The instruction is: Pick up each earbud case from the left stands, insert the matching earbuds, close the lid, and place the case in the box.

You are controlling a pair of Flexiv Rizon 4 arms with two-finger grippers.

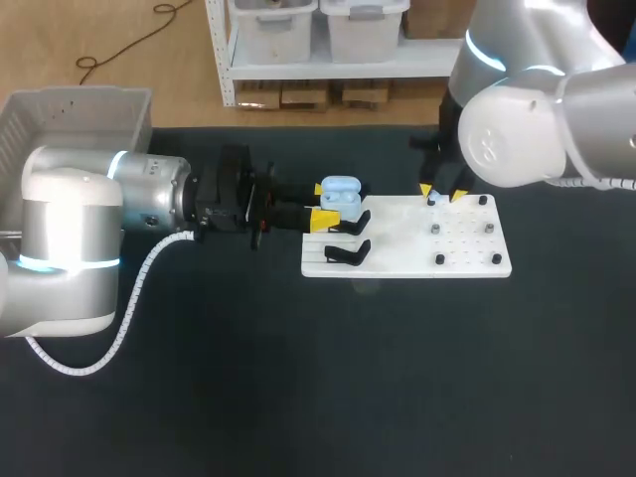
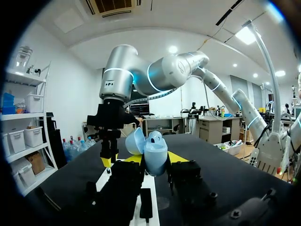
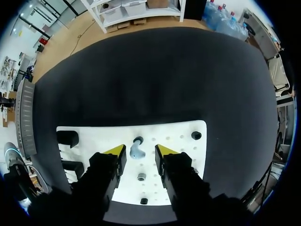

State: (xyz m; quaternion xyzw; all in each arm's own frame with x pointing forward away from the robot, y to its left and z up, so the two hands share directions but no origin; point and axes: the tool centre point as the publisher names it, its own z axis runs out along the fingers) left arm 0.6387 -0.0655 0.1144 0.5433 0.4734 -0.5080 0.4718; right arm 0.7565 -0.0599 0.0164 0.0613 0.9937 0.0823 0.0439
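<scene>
A black bench [image 1: 199, 397] fills the head view. The left arm enters from the middle left, the right arm from the upper right. A grey box [image 1: 70, 114] sits in the upper left corner. A white board [image 1: 397, 260] lies right of centre, with black stands [image 1: 350, 252] on its left end and small pegs [image 1: 438, 259] on its right end.

The left gripper [image 1: 321, 205] is closed on the pale blue earbud case [image 1: 341, 193], with a yellow tip against each side. The case is at the board's upper left with its lid open. Whether it rests on a stand cannot be told.

The right gripper [image 3: 140, 151] hangs over the board's upper middle, right of the case, with its fingers parted and holding nothing. One pale earbud [image 3: 136, 151] stands on the board directly between those fingers, and its longer side runs along the gap. The right arm is the nearer one and probably only needs to close. Neighbouring pegs stand near, but none blocks the way.
</scene>
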